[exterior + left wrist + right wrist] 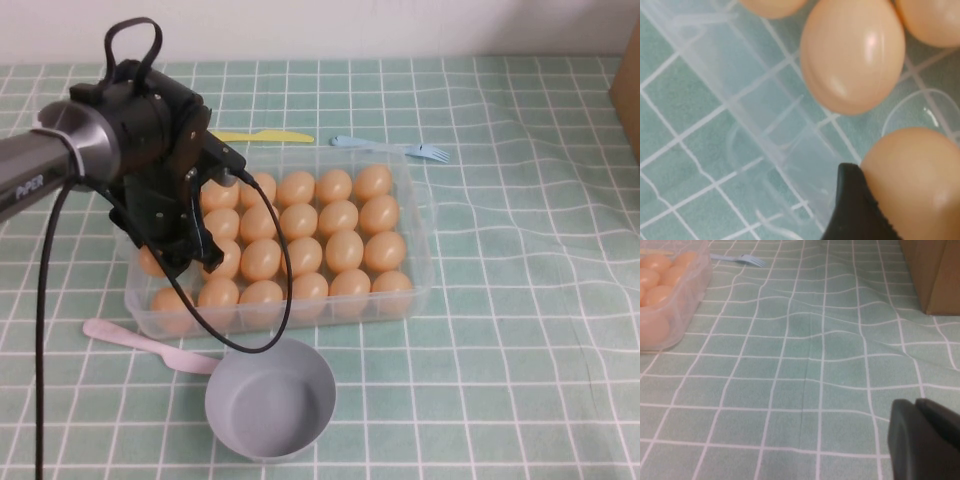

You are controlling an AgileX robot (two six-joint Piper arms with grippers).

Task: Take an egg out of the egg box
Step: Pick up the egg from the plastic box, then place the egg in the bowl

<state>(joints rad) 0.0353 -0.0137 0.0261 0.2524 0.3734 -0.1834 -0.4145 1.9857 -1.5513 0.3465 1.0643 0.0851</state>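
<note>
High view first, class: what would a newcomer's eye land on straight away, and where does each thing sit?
The clear egg box mid-table, packed with orange-tan eggs, draws the eye first. The black left gripper is down over its left end; the left wrist view shows a black fingertip against the egg there. An empty grey bowl sits just in front of the box, while the right gripper is parked over bare tablecloth to the right.

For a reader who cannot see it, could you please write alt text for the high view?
The left gripper reaches down into the left end of the clear egg box, which is full of orange-tan eggs, on a green checked tablecloth. A grey-blue bowl and pink knife lie nearer; the right gripper is out of this view.
</note>
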